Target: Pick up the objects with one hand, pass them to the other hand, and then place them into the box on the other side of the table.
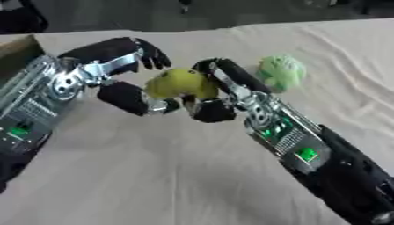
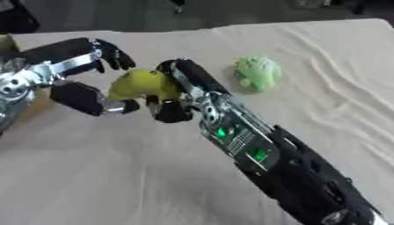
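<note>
The right hand [image 1: 219, 90] reaches in from the lower right, its black fingers curled over the top of a yellow object [image 1: 181, 83] and its thumb tucked beneath, so that the yellow object is clasped at its right side. The yellow object is rounded and lumpy, lifted above the cloth rather than lying on it, and it serves as the middle of the scene. Just to the left of the yellow object is the left hand [image 1: 123, 74], coming in from the left edge: its fingers arch wide above and slightly left of the yellow object, while its thumb lies below and left of it, the tip close against the underside. Whether the left hand actually touches the yellow object cannot be told; its fingers are spread wide and not closed on it. The forearms of both hands show silver joints and small green lights.

To the right of the yellow object, a little farther back, a pale green object [image 2: 256, 72] with a crinkled surface rests on the table [image 2: 115, 176], apart from both hands. The table is covered with a cream cloth, creased to the right of the yellow object. Far left of the yellow object, at the picture's edge, part of a brown box [image 1: 17, 50] shows behind the left arm
</note>
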`<action>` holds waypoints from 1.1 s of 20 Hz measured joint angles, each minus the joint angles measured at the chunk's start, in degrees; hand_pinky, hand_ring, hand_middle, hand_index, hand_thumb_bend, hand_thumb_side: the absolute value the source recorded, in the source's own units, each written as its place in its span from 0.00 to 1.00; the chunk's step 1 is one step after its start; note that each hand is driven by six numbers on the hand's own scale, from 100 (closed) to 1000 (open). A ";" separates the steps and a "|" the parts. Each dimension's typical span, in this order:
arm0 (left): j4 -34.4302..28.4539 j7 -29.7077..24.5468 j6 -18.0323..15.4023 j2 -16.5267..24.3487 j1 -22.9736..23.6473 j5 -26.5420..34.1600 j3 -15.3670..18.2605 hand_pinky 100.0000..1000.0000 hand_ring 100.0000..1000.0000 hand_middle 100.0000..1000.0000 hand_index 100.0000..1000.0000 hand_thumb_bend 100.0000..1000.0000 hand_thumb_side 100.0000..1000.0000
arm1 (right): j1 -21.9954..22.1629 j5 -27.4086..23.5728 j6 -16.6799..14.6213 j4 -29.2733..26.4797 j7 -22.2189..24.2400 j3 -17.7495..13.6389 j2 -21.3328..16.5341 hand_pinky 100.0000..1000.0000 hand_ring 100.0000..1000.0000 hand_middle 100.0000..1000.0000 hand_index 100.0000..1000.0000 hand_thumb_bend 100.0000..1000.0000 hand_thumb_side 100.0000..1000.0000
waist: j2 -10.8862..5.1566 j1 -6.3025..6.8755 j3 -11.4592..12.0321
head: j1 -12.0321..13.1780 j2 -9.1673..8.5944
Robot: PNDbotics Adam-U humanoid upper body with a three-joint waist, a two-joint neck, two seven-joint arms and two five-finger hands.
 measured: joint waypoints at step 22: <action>0.57 1.05 0.08 -1.37 0.13 -2.50 -0.70 0.64 0.71 0.63 0.76 0.22 0.17 | -0.16 0.29 0.62 -2.40 1.38 0.00 0.35 0.66 0.43 0.33 0.43 0.00 0.00 | 0.01 -0.05 -0.13 | 0.15 -0.06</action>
